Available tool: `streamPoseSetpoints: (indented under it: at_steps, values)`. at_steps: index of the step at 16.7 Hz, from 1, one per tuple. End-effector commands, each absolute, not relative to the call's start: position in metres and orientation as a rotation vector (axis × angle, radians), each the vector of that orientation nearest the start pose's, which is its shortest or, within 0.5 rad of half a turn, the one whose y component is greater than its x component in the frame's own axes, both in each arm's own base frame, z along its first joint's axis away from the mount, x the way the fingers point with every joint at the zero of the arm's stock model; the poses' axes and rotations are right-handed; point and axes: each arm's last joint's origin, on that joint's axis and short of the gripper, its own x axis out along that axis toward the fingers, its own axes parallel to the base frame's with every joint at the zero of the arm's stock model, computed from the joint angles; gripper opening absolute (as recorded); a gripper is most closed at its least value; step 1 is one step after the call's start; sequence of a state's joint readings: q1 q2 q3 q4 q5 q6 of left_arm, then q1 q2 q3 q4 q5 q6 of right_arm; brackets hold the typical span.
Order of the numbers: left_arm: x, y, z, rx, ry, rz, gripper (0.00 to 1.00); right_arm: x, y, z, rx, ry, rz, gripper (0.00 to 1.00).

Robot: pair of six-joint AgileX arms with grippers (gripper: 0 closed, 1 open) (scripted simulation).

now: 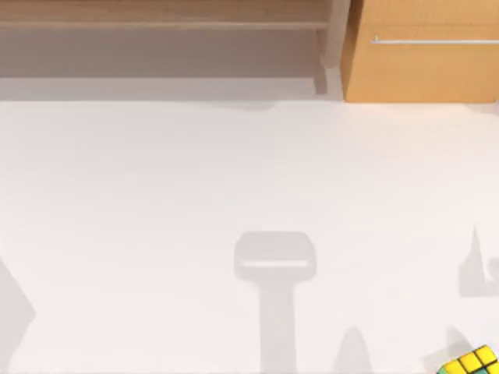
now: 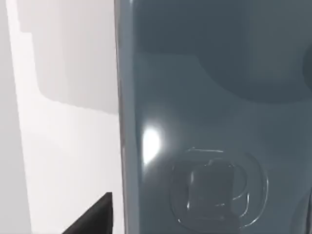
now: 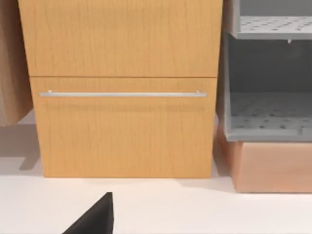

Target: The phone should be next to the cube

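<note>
— Where does the cube (image 1: 472, 363) lie?
— On the white table, at the near right corner of the top view, cut off by the edge; yellow and green tiles show between black lines.
— And the phone (image 2: 214, 122)?
— A glossy blue-grey slab, close before the left wrist camera, over the white table.

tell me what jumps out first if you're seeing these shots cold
In the left wrist view, a glossy dark blue-grey phone sits very close to the camera, with a bright glint on it. From above, the yellow-and-green cube is the one spot of colour on the white table, at its near right corner. The right wrist view faces a wooden cabinet with a long metal handle.
</note>
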State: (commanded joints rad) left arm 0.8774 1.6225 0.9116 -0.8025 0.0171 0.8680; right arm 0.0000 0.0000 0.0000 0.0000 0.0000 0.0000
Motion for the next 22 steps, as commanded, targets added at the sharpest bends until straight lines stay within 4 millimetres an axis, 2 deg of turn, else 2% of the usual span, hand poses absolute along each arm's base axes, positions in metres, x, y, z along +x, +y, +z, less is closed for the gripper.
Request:
streamPoseSetpoints:
  at_steps: [3, 8, 14, 18, 22]
  values:
    - [0.17, 0.219, 0.146, -0.006, 1.542, 0.013, 1.0, 0.106, -0.001, 0.16, 0.0, 0.0, 0.0, 1.0]
    - [0.171, 0.218, 0.145, -0.004, 1.542, 0.012, 1.0, 0.106, -0.001, 0.16, 0.0, 0.0, 0.0, 1.0]
    - [0.172, 0.22, 0.109, -0.004, 1.54, 0.015, 1.0, 0.106, -0.001, 0.16, 0.0, 0.0, 0.0, 1.0]
    - [0.172, 0.22, 0.106, -0.006, 1.542, 0.013, 1.0, 0.106, -0.001, 0.16, 0.0, 0.0, 0.0, 1.0]
    - [0.172, 0.22, 0.106, -0.006, 1.542, 0.013, 0.7, 0.106, -0.001, 0.16, 0.0, 0.0, 0.0, 1.0]
